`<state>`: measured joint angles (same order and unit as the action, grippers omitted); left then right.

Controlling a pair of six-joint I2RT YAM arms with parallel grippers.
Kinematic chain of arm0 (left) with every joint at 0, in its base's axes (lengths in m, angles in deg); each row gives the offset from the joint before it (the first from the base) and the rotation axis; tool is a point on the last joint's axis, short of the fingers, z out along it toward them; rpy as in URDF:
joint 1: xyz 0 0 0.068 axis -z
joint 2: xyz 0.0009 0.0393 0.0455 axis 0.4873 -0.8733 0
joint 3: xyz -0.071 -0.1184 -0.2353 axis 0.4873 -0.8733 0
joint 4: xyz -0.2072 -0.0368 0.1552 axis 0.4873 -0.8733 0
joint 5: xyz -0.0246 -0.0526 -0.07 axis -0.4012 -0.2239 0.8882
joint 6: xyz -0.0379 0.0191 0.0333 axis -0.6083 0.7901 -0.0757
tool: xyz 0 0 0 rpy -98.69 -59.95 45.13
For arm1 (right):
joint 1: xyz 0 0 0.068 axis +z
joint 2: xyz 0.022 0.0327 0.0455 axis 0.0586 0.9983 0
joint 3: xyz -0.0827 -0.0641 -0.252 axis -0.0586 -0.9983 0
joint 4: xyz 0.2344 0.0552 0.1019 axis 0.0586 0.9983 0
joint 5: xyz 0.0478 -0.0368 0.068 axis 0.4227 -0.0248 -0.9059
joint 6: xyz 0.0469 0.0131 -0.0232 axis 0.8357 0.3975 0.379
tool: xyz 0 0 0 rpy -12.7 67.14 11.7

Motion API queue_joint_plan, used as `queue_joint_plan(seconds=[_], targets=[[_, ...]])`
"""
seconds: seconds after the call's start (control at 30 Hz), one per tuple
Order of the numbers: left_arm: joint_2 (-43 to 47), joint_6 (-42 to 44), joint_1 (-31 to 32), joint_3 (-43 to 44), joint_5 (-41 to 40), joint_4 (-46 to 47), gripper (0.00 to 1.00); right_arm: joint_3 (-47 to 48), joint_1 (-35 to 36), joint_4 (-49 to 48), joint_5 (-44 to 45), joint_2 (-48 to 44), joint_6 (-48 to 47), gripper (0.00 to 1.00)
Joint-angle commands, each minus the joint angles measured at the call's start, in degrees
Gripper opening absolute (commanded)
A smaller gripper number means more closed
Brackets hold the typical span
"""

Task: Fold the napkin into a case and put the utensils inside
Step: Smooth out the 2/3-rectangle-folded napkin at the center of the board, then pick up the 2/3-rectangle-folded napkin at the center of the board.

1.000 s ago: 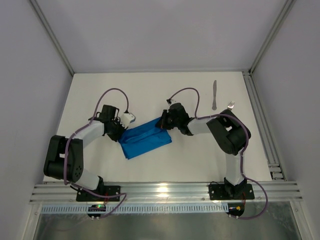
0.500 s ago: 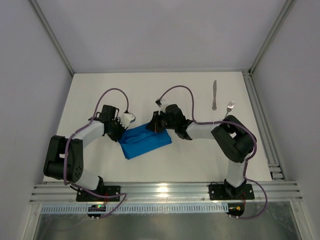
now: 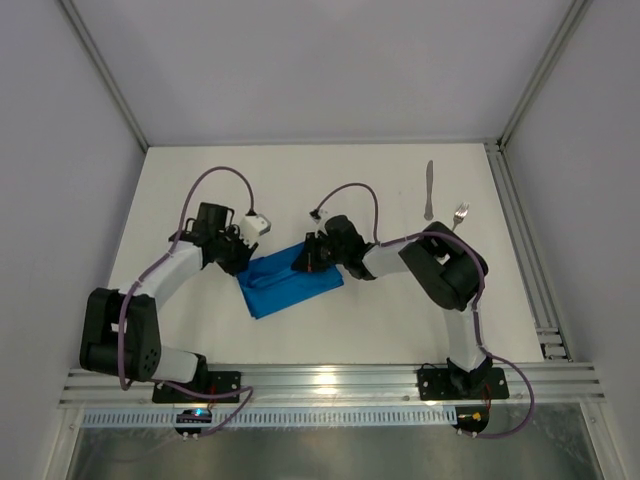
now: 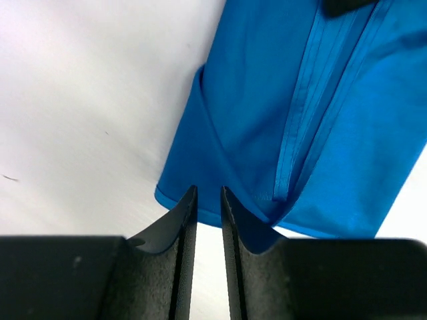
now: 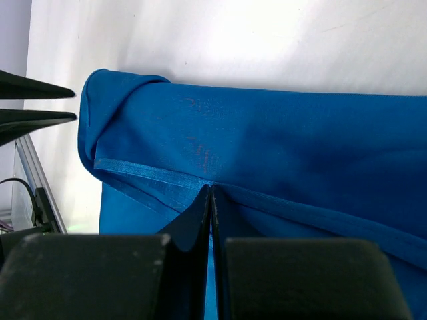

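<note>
The bright blue napkin [image 3: 290, 284] lies folded into a slanted strip at the table's middle, with hemmed layers showing in the left wrist view [image 4: 267, 100]. My right gripper [image 3: 306, 258] is over its upper edge, shut on a hemmed edge of the napkin [image 5: 280, 147], which peaks at the fingertips [image 5: 211, 188]. My left gripper [image 3: 243, 262] sits at the strip's left end, jaws a narrow gap apart [image 4: 208, 193] with the napkin's edge showing between them. The knife [image 3: 428, 190] and fork [image 3: 459, 213] lie at the far right, apart from the cloth.
An aluminium rail [image 3: 517, 235] runs along the table's right side and a wider rail [image 3: 330, 381] along the front, where both arm bases are bolted. Grey enclosure walls stand at the left, back and right.
The right gripper has moved left across the napkin with the cloth edge in it. The left gripper has opened a little and drawn back up-left off the cloth's end.
</note>
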<state>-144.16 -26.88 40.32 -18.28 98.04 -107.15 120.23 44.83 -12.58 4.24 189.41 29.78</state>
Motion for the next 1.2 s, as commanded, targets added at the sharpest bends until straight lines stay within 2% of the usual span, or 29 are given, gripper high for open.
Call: queue_joint_plan(seconds=[0.0, 0.17, 0.3, 0.43, 0.47, 0.53, 0.57, 0.6, 0.63, 0.67, 0.73, 0.77, 0.8, 1.0, 1.17], targets=[[1.85, -2.31, 0.79, 3.84, 3.93, 0.13, 0.23, -0.16, -0.60, 0.24, 1.41, -0.49, 1.28, 0.04], [-3.59, -1.44, 5.70, 4.19, -2.83, 0.22, 0.21, -0.17, -0.78, -0.02, 0.97, -1.19, 1.10, 0.04], [-6.94, -0.12, 7.39, 2.88, -4.59, -0.40, 0.20, -0.69, -0.87, -2.39, -0.70, -2.42, 0.84, 0.04], [-8.35, 1.11, 7.56, 1.29, -5.65, 0.13, 0.18, -3.24, -0.87, -5.73, -1.66, -8.12, -3.54, 0.05], [-8.61, 1.29, 7.56, 1.21, -5.31, -0.05, 0.18, -4.46, -0.78, -6.09, -2.36, -11.62, -7.21, 0.07], [-9.23, 1.29, 7.56, 1.03, -4.43, -0.05, 0.18, -5.35, -0.78, -3.91, -3.86, -17.42, -12.49, 0.19], [-9.32, 1.29, 7.56, 1.03, -4.34, -0.14, 0.18, -6.05, -0.87, -2.41, -5.78, -19.19, -19.13, 0.24], [-9.32, 1.29, 7.56, 1.03, -3.99, 0.04, 0.18, -6.32, -0.78, -0.22, -6.67, -21.04, -23.11, 0.33], [-9.32, 1.29, 7.56, 0.85, -3.90, 0.04, 0.18, -6.49, -0.69, 5.11, -7.55, -22.97, -27.33, 0.38], [-9.23, 1.29, 7.56, 0.85, -3.81, 0.21, 0.18, -6.67, -0.61, 7.86, -8.95, -26.47, -36.68, 0.42], [-9.14, 1.29, 7.56, 0.76, -3.11, 0.30, 0.18, -6.76, 0.18, 17.14, -9.31, -29.66, -47.62, 0.52], [-9.05, 1.38, 7.56, 0.76, -3.02, 0.30, 0.18, -6.85, 1.23, 20.07, -9.14, -32.28, -58.99, 0.55], [-9.05, 1.38, 7.56, 0.85, -2.93, 0.30, 0.18, -6.85, 1.76, 23.06, -8.44, -33.35, -64.49, 0.59], [-8.97, 1.29, 7.56, 0.85, -2.67, 0.74, 0.17, -7.55, 5.71, 38.81, -3.79, -33.90, -97.19, 0.68], [-8.79, 1.64, 7.56, 0.77, -2.14, 0.57, 0.17, -1.15, 6.25, 48.57, 7.02, -26.78, -103.13, 0.68]])
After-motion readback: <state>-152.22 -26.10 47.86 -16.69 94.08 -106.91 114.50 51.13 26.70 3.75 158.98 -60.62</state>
